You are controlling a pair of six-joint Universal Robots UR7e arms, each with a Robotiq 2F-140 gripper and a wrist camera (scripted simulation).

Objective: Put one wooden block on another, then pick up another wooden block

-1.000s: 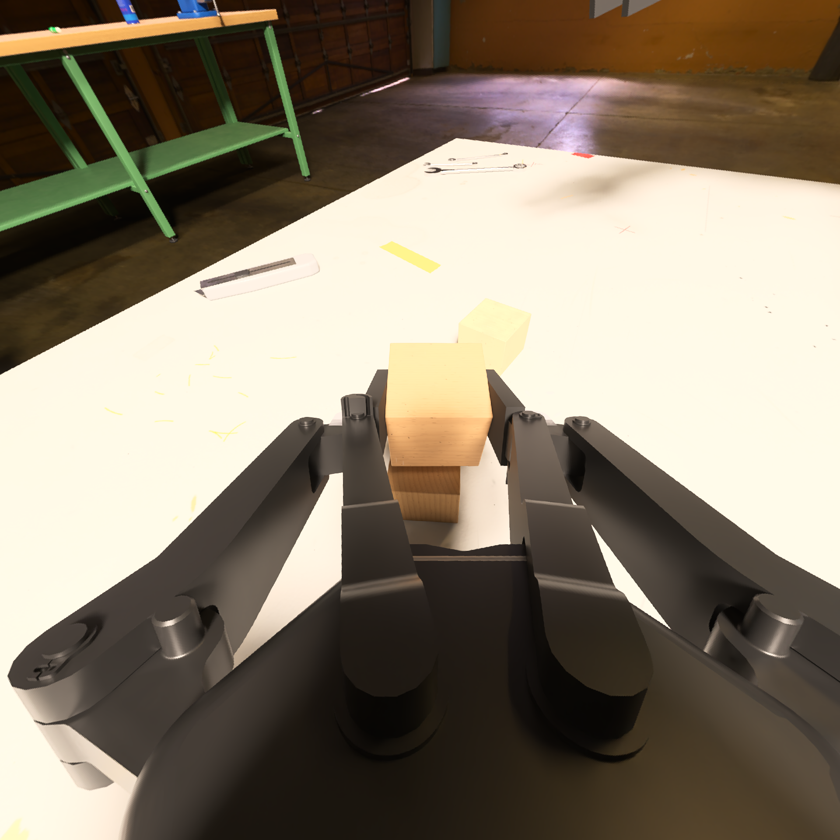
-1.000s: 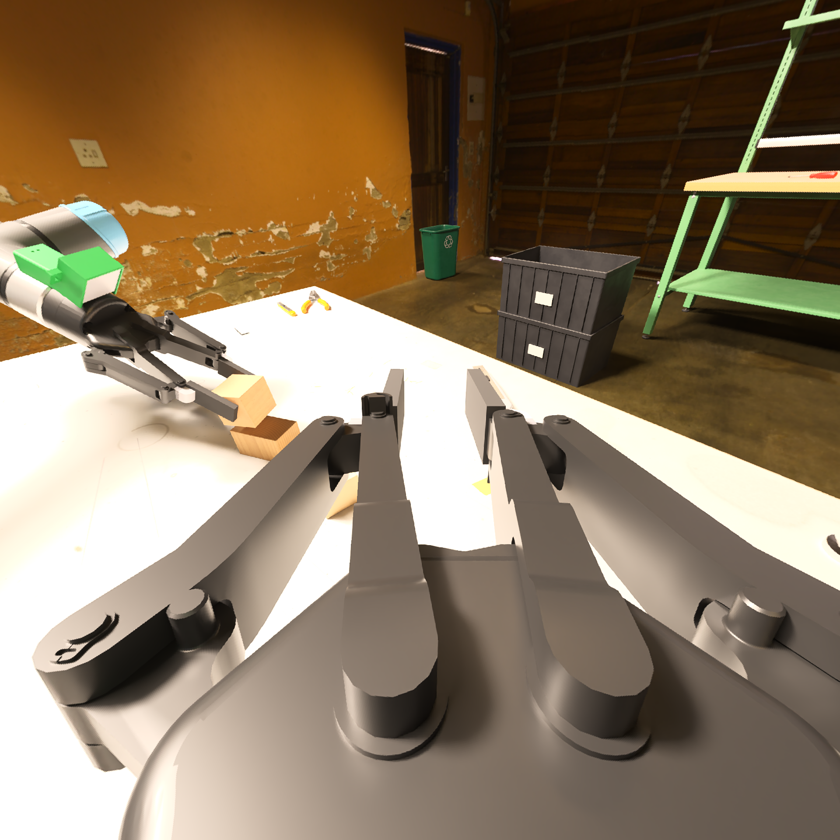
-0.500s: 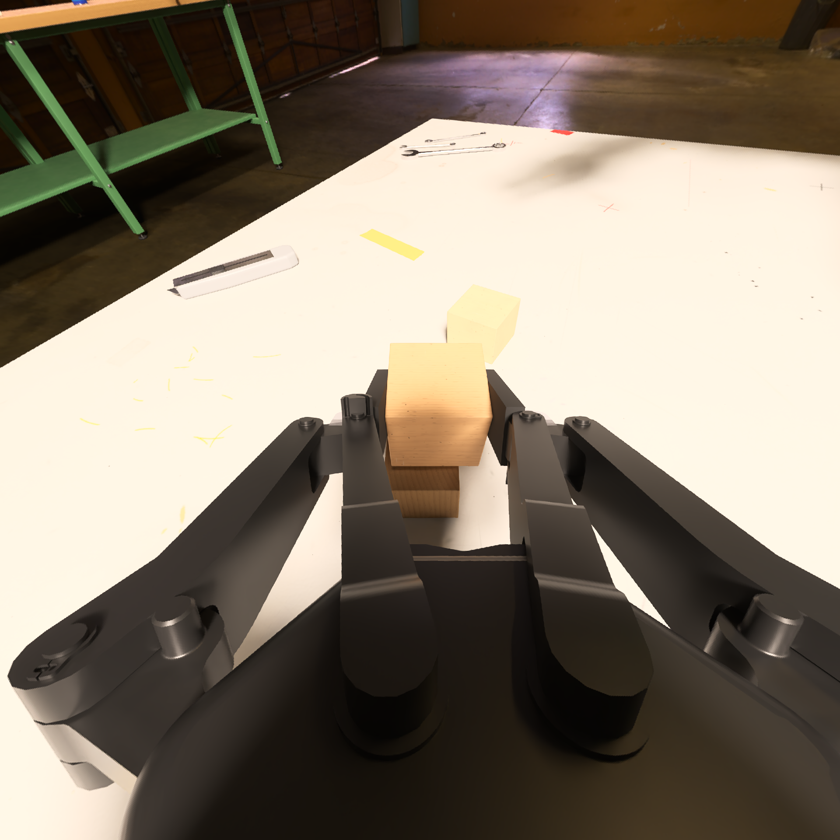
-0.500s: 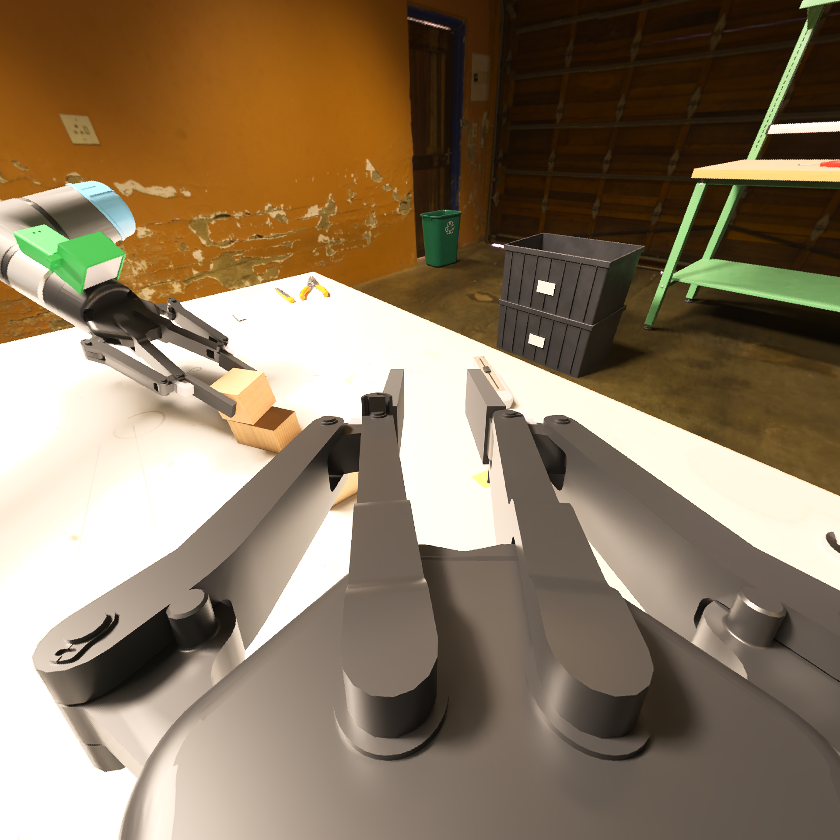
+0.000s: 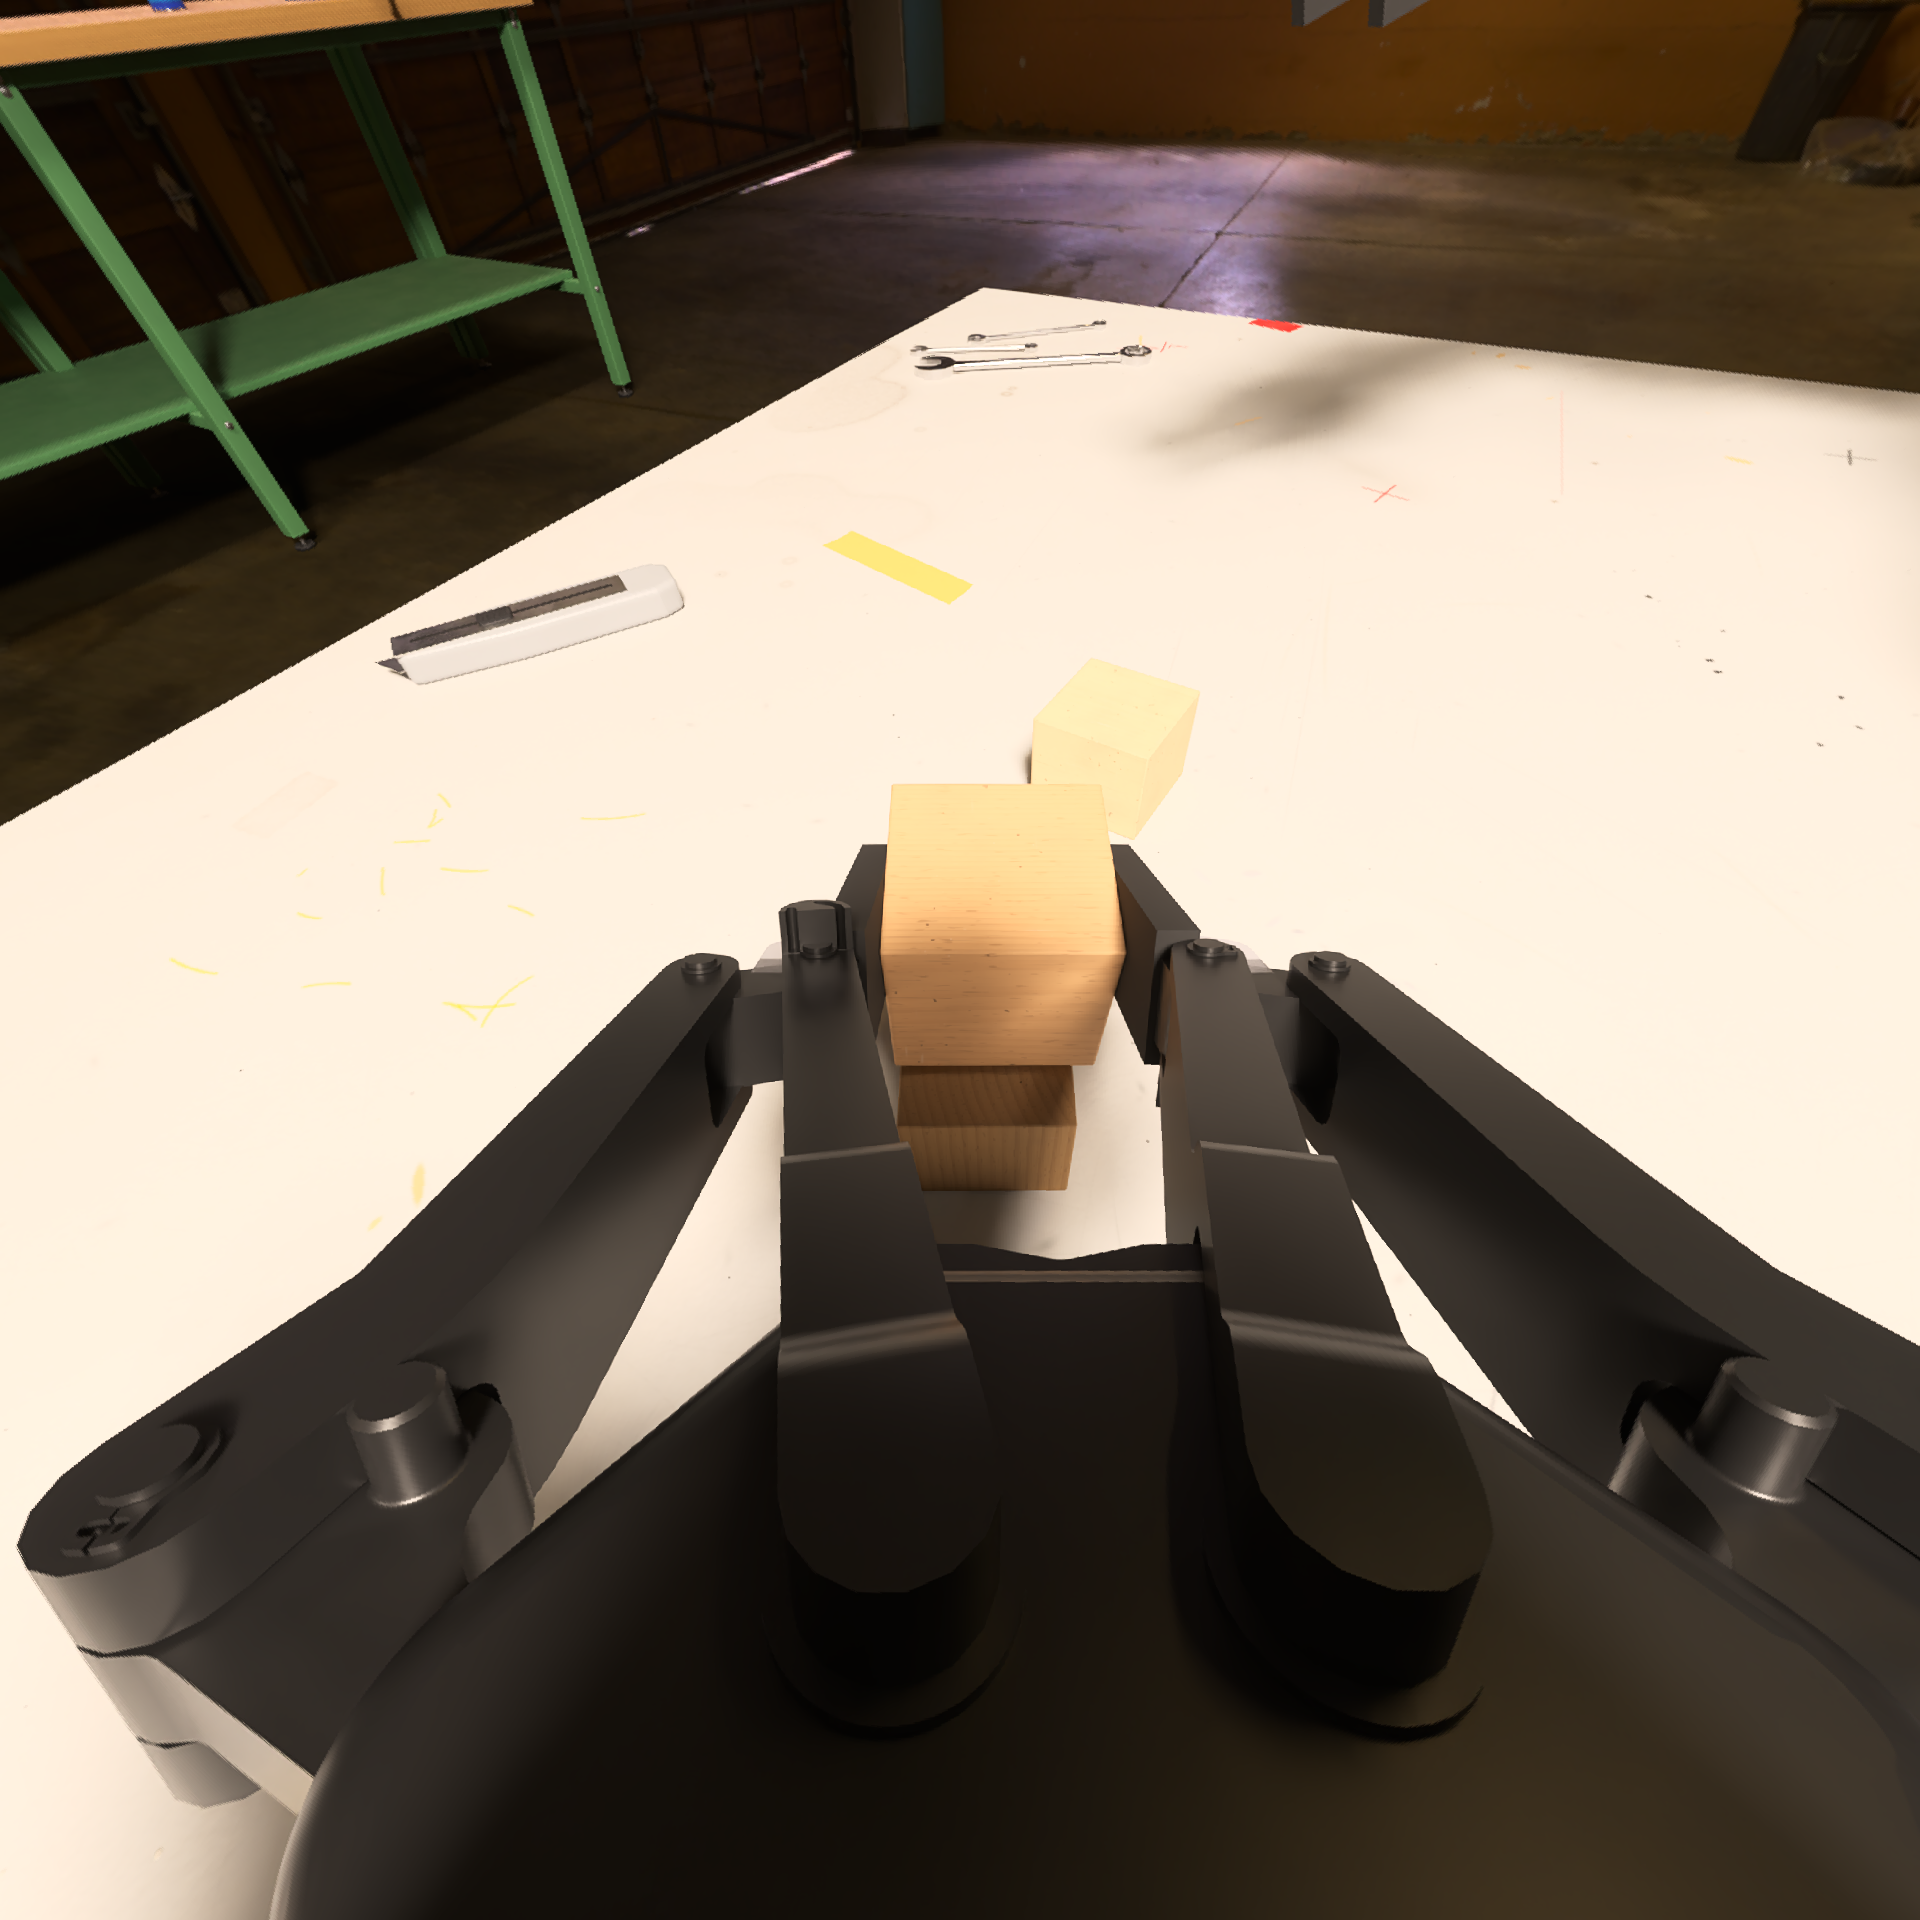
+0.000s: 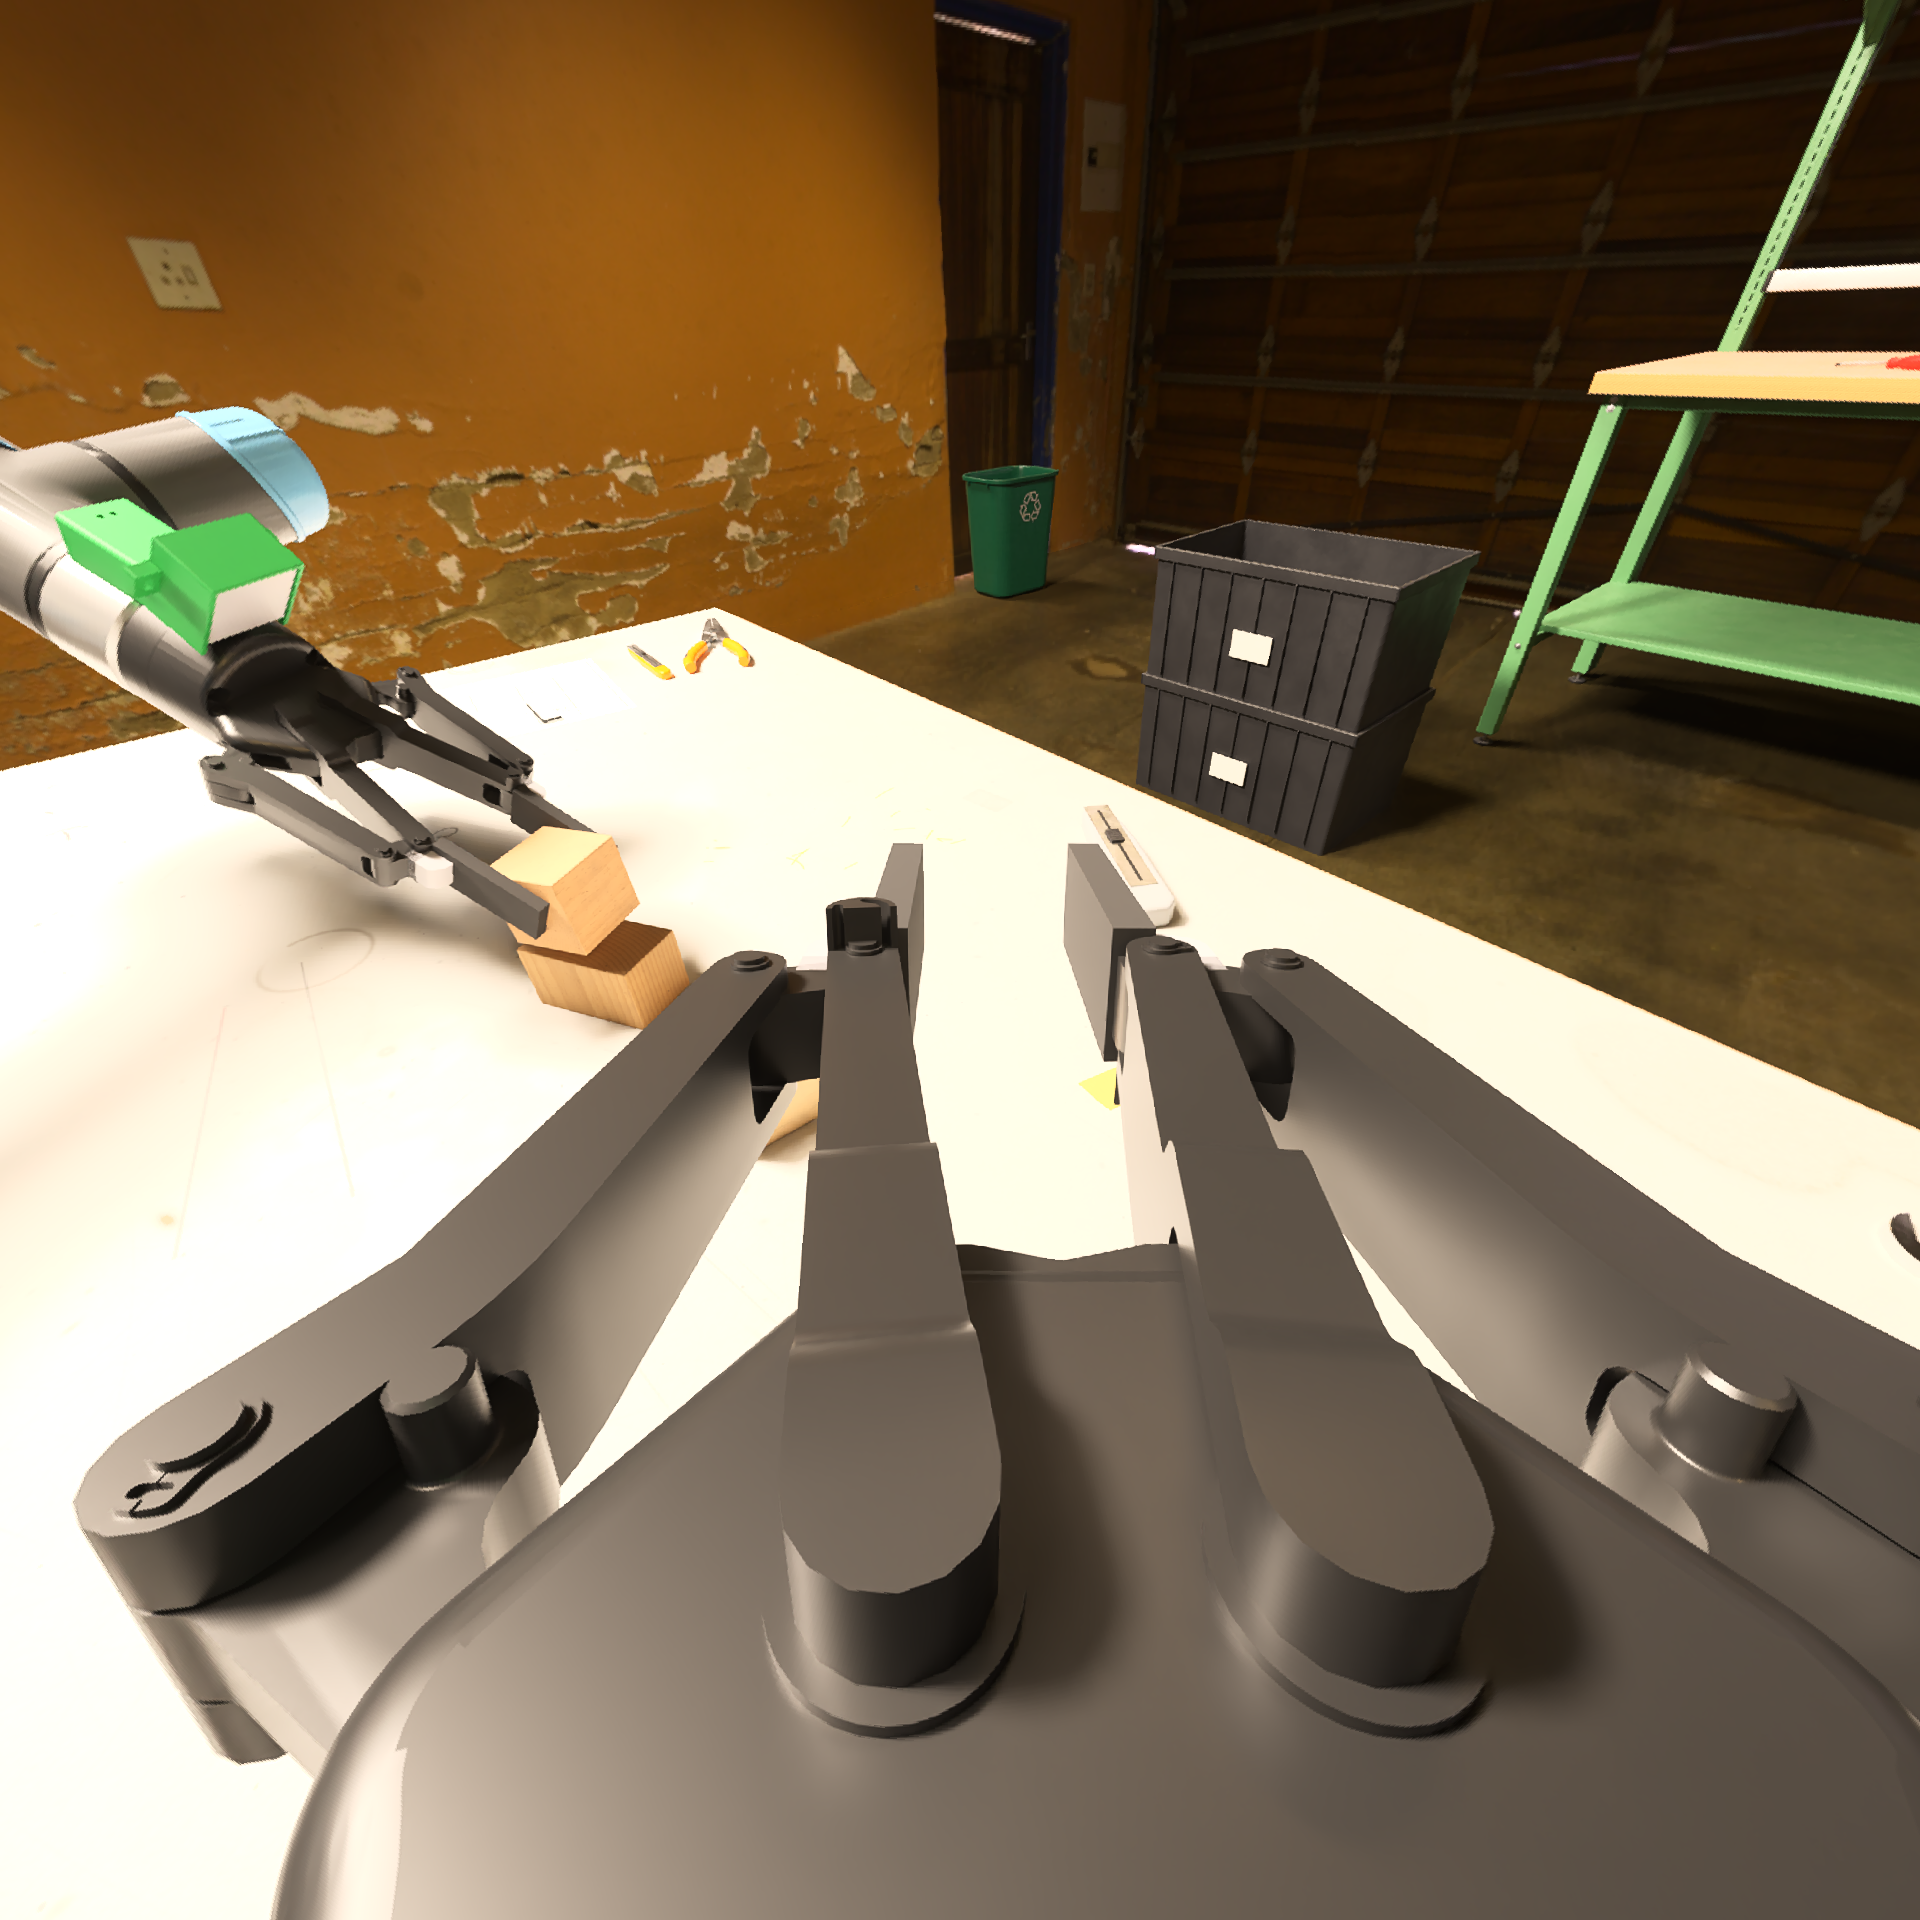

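Observation:
My left gripper (image 5: 1000, 883) is shut on a light wooden block (image 5: 997, 925) and holds it tilted right over a darker wooden block (image 5: 987, 1127) on the white table (image 5: 1455, 831). I cannot tell if the two blocks touch. A third, pale wooden block (image 5: 1117, 732) lies just beyond them. The right wrist view shows the left gripper (image 6: 520, 894), the held block (image 6: 571, 883) and the lower block (image 6: 608, 971) at left. My right gripper (image 6: 995, 894) is open and empty over the table. The third block (image 6: 795, 1112) is mostly hidden behind its left finger link.
A white utility knife (image 5: 535, 623), a yellow tape strip (image 5: 899, 566) and wrenches (image 5: 1029, 348) lie near the table's left and far edges. Pliers (image 6: 717, 649) lie at the far corner. Black crates (image 6: 1299, 675) and a green shelf (image 5: 312, 332) stand on the floor.
The left gripper keeps its hold on the light block over the darker one, with only small shifts. The right wrist view has shifted, and the utility knife now shows beyond its fingertips.

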